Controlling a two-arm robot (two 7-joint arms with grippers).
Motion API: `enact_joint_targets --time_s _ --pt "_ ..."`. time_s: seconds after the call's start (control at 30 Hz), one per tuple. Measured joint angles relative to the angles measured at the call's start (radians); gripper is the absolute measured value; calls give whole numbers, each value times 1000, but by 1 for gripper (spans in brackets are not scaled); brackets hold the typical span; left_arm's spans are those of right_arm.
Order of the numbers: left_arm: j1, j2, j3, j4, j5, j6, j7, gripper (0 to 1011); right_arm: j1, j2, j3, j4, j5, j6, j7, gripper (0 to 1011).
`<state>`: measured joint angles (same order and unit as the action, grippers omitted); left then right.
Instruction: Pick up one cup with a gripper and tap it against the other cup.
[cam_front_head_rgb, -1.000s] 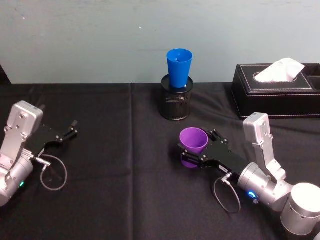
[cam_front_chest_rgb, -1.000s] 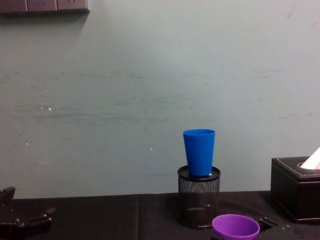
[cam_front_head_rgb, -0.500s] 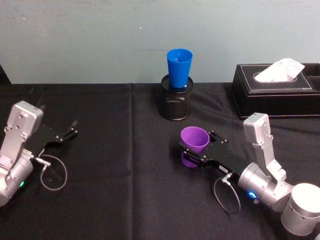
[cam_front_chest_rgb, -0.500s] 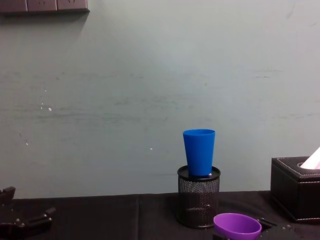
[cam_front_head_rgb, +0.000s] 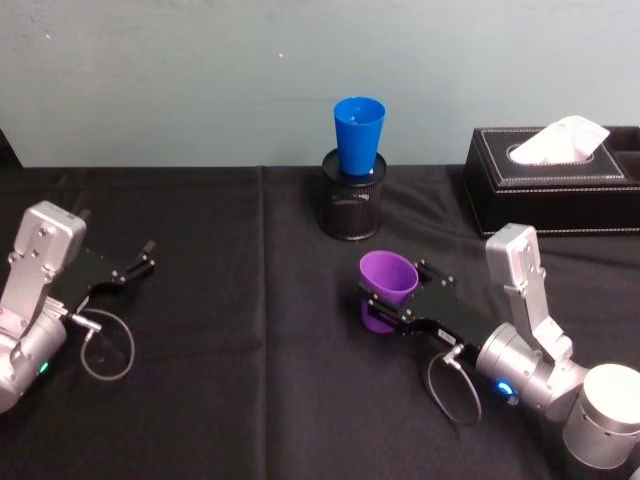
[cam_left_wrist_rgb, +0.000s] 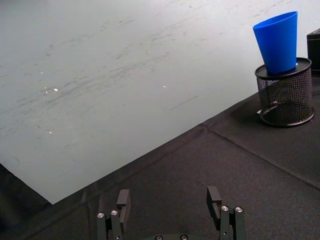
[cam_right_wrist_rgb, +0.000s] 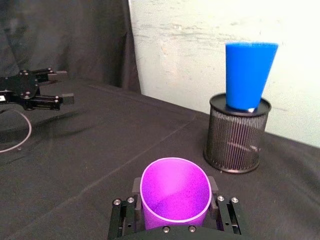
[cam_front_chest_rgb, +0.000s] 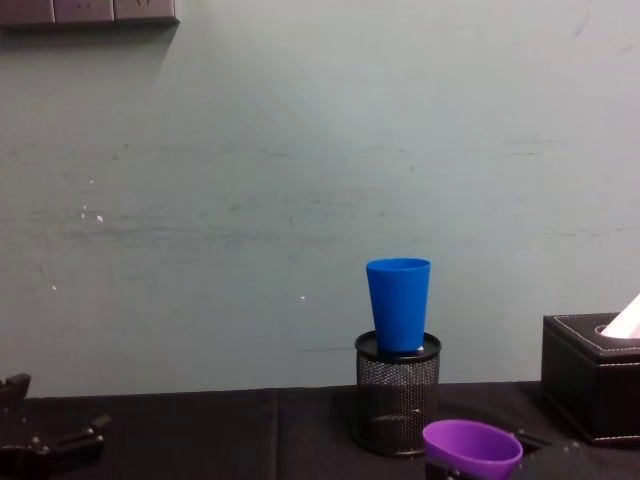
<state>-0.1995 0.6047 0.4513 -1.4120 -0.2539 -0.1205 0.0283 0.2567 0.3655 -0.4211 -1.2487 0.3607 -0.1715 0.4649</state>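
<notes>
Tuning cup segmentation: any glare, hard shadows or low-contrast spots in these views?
Head view: even light, no glare on the purple cup; the black right gripper shut on it merges with the black tablecloth. Right wrist view: the cup's inside glows bright; the blue cup reads clean against the pale wall. Left wrist view: the open left gripper is dark on dark cloth. Chest view: no hard shadows.

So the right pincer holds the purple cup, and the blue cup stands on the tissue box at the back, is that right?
Not quite. The blue cup stands on the black mesh pen holder, not on the tissue box, which sits apart to its right, as the head view shows. The right pincer does hold the purple cup.
</notes>
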Motion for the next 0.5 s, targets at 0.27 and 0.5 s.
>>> enact_joint_targets --time_s 0.27,0.5 --pt "0 0 0 0 0 0 0 1000 -6 32 12 -116 -46 71 -3 732" --pt "0 0 0 0 0 0 0 1000 -3 61 31 -225 -52 161 -8 732"
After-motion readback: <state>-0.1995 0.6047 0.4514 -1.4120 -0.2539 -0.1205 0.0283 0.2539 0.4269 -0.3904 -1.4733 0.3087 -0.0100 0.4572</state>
